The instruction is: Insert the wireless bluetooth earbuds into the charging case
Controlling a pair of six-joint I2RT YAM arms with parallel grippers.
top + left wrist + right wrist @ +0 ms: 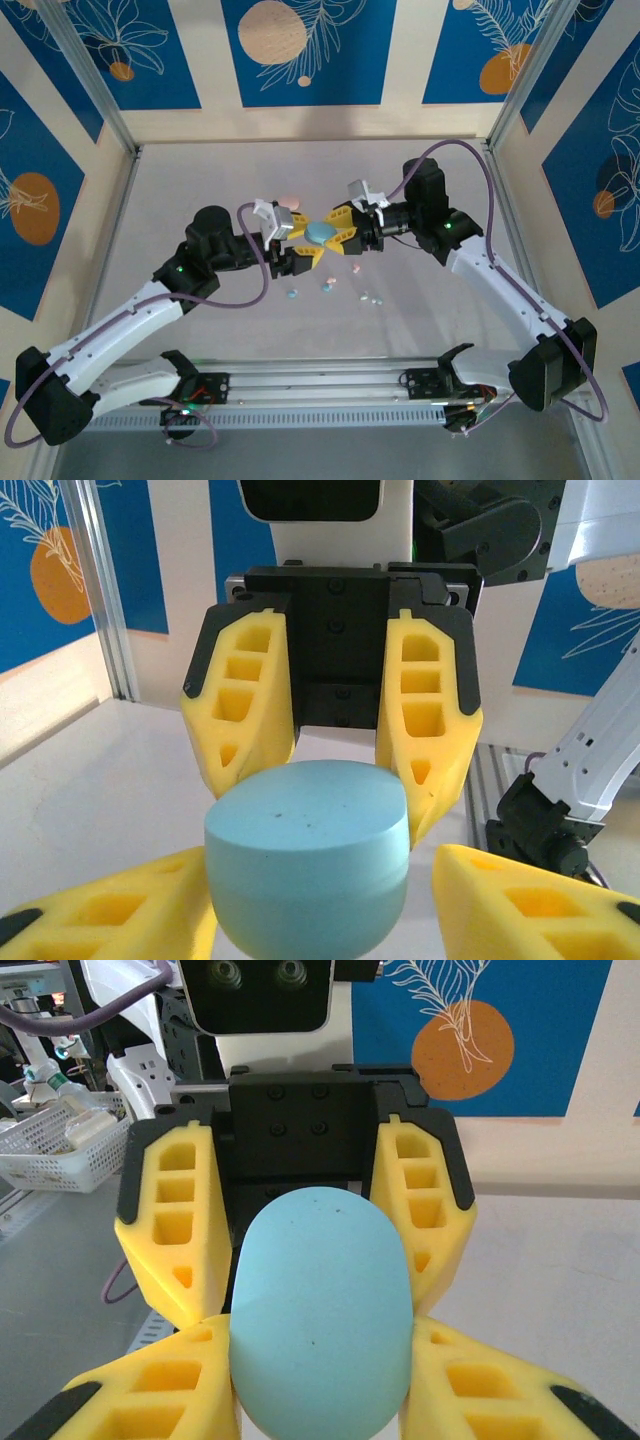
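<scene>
- The earbuds (328,287) lie loose on the table (200,180), scattered just to the near side of the charging case, towards the arm bases. All are outside the case.
- A pink bud (357,268) lies closest under the case's right end. A light blue bud (293,293) sits to the near left, and a small pair (371,298) to the near right. They are too small to make out their shape.
- The charging case (318,232) is a smooth, matte, light blue pebble with rounded ends (320,1310). A thin seam runs round its body (308,855), and it looks closed.
- The left gripper (300,245) takes the case from the left end, its yellow fingers (175,1230) still closing around it.
- The right gripper (340,228) meets it from the right end, its fingers (430,740) clamped on the case.
- The four fingers are blocky yellow wedges with square hollows and black backing. They crowd around the case and cover most of its sides.
- A pink oval object (288,200) rests on the table just beyond the case, behind the left gripper.
- A purple cable (262,270) loops down beside the left arm, left of the case.
- A white mesh basket (60,1140) stands well off, past the table edge.
</scene>
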